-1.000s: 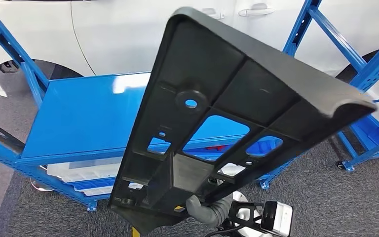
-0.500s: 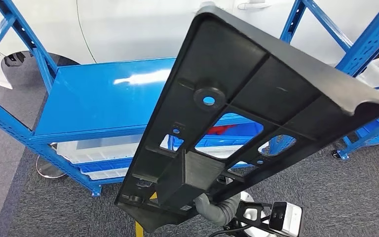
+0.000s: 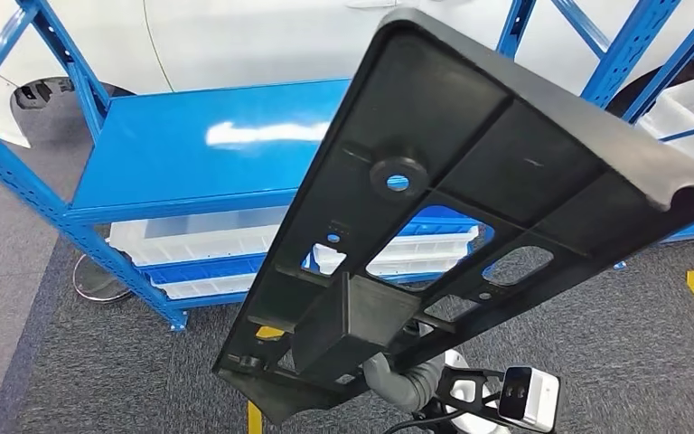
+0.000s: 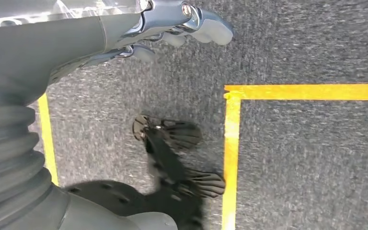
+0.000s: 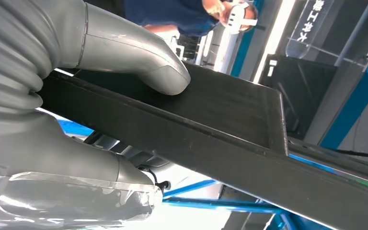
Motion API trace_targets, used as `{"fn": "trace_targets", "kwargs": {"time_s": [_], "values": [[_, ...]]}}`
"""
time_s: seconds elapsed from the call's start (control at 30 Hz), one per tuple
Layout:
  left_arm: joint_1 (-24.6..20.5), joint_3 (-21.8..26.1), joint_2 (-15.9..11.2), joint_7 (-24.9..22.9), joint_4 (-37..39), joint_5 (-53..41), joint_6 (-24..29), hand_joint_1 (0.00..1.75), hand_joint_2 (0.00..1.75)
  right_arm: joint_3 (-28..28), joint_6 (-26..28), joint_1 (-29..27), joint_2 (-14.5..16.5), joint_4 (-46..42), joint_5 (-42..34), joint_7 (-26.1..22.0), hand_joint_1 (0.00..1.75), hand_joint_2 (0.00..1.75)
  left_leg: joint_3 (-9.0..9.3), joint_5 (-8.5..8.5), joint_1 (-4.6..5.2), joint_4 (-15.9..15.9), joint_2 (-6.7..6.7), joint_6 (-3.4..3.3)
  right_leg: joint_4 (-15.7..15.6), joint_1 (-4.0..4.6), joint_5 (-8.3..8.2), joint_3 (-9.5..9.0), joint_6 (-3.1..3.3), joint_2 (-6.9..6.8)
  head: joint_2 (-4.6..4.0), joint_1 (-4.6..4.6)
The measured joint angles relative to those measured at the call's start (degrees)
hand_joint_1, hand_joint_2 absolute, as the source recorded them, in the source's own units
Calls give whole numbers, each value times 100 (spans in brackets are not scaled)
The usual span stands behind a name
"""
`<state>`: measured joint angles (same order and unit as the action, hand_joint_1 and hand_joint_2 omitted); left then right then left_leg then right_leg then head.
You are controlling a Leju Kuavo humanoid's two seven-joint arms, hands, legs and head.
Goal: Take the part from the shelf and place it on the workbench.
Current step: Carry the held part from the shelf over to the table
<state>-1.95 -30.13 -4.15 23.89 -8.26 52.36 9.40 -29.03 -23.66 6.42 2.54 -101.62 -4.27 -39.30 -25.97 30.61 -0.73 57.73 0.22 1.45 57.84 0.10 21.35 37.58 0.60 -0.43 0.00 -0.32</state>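
Right hand gripping black part, fingers hidden

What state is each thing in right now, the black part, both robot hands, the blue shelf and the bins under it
Black part: held up off the floor, tilted, ribbed underside facing the head camera.
Right robot hand: grips the part's edge, thumb pressed on top.
Left robot hand: holds nothing, hangs over the carpet.
Blue shelf: top level bare.
White bins: sitting on the lower level.
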Motion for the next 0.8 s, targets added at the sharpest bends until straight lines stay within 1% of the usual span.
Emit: {"fn": "trace_targets", "kwargs": {"time_s": [0.03, 0.07, 0.1, 0.13, 0.17, 0.2, 0.23, 0.27, 0.3, 0.33, 0.37, 0.4, 0.43, 0.47, 0.5, 0.53, 0.57, 0.6, 0.63, 0.67, 0.7, 0.73, 0.77, 0.8], "values": [[-4, -2, -3, 4, 0, 3, 4, 0, 175, 18, -2, -11, 8, -14, 2, -1, 175, 175, 69, 52, 22, -161, -2, -27, -10, -3, -57, 11, -36, -6, 1, -9], [-3, -3, -4, 7, 0, 6, 8, 0, 175, 33, -3, -22, 13, -26, 4, -1, 175, 175, 50, 23, 27, -199, -3, -61, -29, -9, -119, 13, -75, -11, 1, -12], [-2, -6, -3, 10, 0, 8, 10, 0, 175, 49, -4, -33, 14, -34, 5, -1, 175, 175, 3, -36, 24, -210, 8, -102, -28, -21, -127, 27, -110, -4, 1, -22], [-2, -9, -2, 9, 0, 9, 11, 0, 175, 65, -4, -44, 15, -43, 5, -1, 175, 175, -46, -100, 17, -219, 21, -148, 32, -30, -35, 60, -143, 7, 1, -22], [-3, -15, -2, 9, 0, 10, 13, 0, 175, 80, -3, -54, 14, -47, 5, -1, 175, 175, -108, -174, 5, -233, 35, -190, 204, -37, 183, 122, -174, 19, 0, -9], [-5, -23, -1, 9, 0, 10, 13, 0, 175, 94, -2, -62, 14, -49, 7, -1, 175, 175, -184, -248, 1, -234, 49, -221, 501, -51, 498, 210, -201, 29, 0, -2], [-6, -32, -2, 8, 0, 10, 11, 0, 175, 106, 2, -69, 13, -50, 12, -1, 175, 175, -271, -321, 5, -230, 51, -243, 895, -58, 817, 308, -228, 30, 0, 8], [-6, -43, -2, 5, 0, 9, 7, 0, 175, 119, 10, -76, 13, -50, 21, -1, 175, 175, -364, -395, 9, -223, 54, -249, 1299, -66, 1045, 386, -250, 30, 0, 11], [-6, -57, -2, -1, 0, 8, 1, 0, 175, 130, 24, -84, 13, -50, 38, -1, 175, 175, -459, -466, 13, -212, 54, -248, 1599, -74, 1122, 410, -265, 30, 0, 11], [-6, -75, -2, -14, 0, 7, -4, 0, 175, 140, 41, -89, 13, -50, 56, -1, 175, 175, -555, -530, 15, -197, 53, -241, 1722, -80, 1060, 349, -271, 30, 0, 10], [-7, -95, -2, -36, 0, 4, -2, 0, 175, 145, 65, -92, 13, -50, 75, -1, 175, 175, -652, -584, 16, -181, 52, -230, 1623, -84, 909, 185, -265, 31, 0, 10], [-8, -115, -2, -69, 0, 1, 5, 0, 175, 147, 90, -93, 13, -51, 93, -1, 175, 175, -738, -632, 17, -164, 50, -216, 1325, -84, 756, -80, -246, 31, 0, 10], [-9, -132, -1, -106, 0, -1, 13, 0, 175, 147, 112, -93, 13, -56, 108, -1, 175, 175, -812, -674, 22, -146, 48, -196, 886, -75, 698, -424, -214, 30, 0, 9], [-11, -144, 2, -143, 0, -3, 20, 0, 175, 147, 135, -91, 13, -69, 121, -1, 175, 175, -865, -712, 29, -129, 46, -173, 410, -62, 732, -753, -176, 28, 0, 8], [-13, -154, 4, -175, 0, -4, 25, 0, 175, 148, 154, -91, 13, -83, 130, -1, 175, 175, -897, -754, 34, -118, 46, -144, 54, -44, 799, -985, -139, 25, 0, 4], [-15, -162, 6, -198, 0, -3, 28, 0, 175, 148, 177, -91, 12, -100, 135, -2, 175, 175, -916, -794, 33, -115, 47, -113, -163, -23, 873, -1112, -104, 23, 0, 11], [-16, -171, 7, -214, 0, -3, 32, 0, 175, 150, 197, -91, 10, -113, 137, -2, 175, 175, -923, -836, 32, -122, 49, -78, -251, -13, 880, -1128, -67, 21, 0, 18], [-15, -178, 6, -225, 0, -2, 37, 0, 175, 152, 212, -92, 8, -121, 138, -1, 175, 175, -937, -852, 22, -121, 46, -47, -260, -19, 836, -1106, -25, 13, 0, 27], [-13, -185, 7, -229, 0, -2, 38, 0, 175, 154, 220, -91, 8, -129, 138, -1, 175, 175, -972, -803, 16, -71, 40, -19, -285, -30, 794, -1090, 20, 5, 0, 31], [-13, -192, 8, -231, 0, -2, 39, 0, 175, 156, 221, -90, 8, -136, 139, -1, 175, 175, -1039, -675, 12, 78, 33, 6, -310, -43, 746, -1071, 65, -5, 0, 16], [-12, -198, 8, -232, 0, -1, 39, 0, 175, 158, 221, -90, 7, -141, 139, 0, 175, 175, -1149, -472, 3, 352, 27, 27, -326, -51, 706, -1049, 96, -17, 0, 3], [-11, -208, 9, -232, 0, 1, 39, 0, 175, 158, 222, -91, 5, -144, 138, 0, 175, 175, -1289, -234, 1, 735, 24, 50, -326, -46, 678, -1016, 116, -20, 0, -11], [-9, -220, 10, -232, 0, 4, 39, 0, 175, 160, 227, -95, 2, -146, 136, 0, 175, 175, -1430, -33, -5, 1151, 23, 71, -316, -41, 656, -980, 124, -24, 0, -20], [-6, -233, 10, -231, 0, 9, 39, 0, 175, 163, 232, -102, -2, -148, 134, 0, 175, 175, -1520, 80, -9, 1463, 23, 89, -299, -37, 641, -945, 124, -25, 0, -18]]}}
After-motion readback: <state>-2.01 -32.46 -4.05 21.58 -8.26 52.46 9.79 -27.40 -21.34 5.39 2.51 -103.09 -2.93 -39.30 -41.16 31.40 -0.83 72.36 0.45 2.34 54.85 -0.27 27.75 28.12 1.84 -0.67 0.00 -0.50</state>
